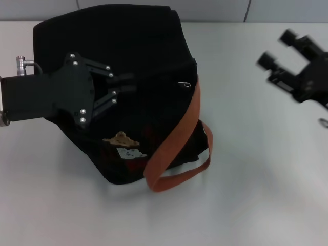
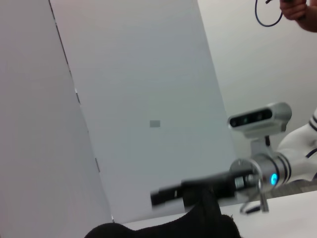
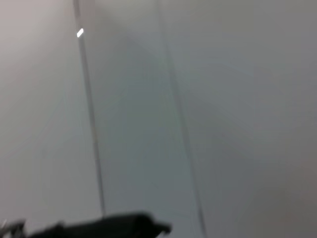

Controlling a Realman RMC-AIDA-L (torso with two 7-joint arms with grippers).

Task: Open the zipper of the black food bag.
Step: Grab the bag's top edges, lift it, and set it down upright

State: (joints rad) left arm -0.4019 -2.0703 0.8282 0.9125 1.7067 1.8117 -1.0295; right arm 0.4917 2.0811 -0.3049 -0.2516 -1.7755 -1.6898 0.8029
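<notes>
The black food bag [image 1: 138,56] stands on the white table at centre left, its bear patches [image 1: 123,143] on the near side and an orange-brown handle [image 1: 177,138] hanging over its right side. The zipper's silver pull tab [image 1: 184,84] lies at the right end of the bag's top. My left gripper [image 1: 127,82] reaches in from the left over the bag's top, its fingers pinched close together on the fabric. My right gripper [image 1: 277,48] hangs open over the table at the far right, apart from the bag. The left wrist view catches only the bag's top edge [image 2: 163,230].
The white table [image 1: 256,179] stretches out to the right of and in front of the bag. A pale panelled wall [image 1: 215,10] stands behind it. The left wrist view shows the robot's right wrist camera [image 2: 257,118] and its right arm [image 2: 208,187].
</notes>
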